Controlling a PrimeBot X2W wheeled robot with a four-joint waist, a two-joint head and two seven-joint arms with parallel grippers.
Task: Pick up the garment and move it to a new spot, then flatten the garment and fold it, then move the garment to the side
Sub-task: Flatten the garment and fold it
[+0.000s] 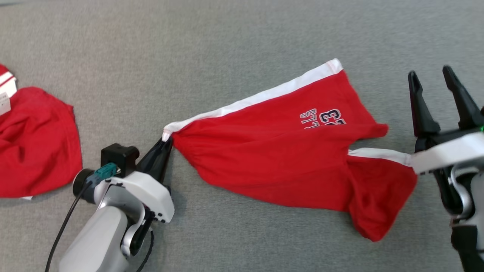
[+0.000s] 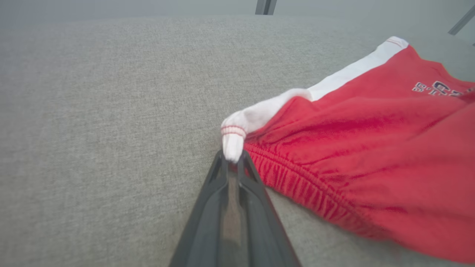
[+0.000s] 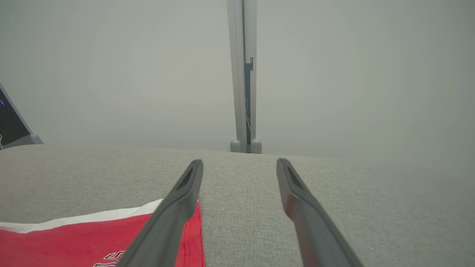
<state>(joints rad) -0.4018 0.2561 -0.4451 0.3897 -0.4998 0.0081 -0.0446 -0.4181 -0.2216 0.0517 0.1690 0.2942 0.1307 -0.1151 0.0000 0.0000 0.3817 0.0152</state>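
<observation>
Garment (image 1: 264, 162) corner between left jaws

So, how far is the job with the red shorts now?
Done: left gripper fingers shut on the red shorts at a white waistband corner. In hand: the pick-up; right gripper open. Left: moving, flattening, folding; the shorts lie rumpled on the grey surface.

Matt red cloth garment (image 1: 272, 162), coarse grey woven table cover (image 1: 189, 45), smooth dark plastic left tool (image 1: 166, 144)
</observation>
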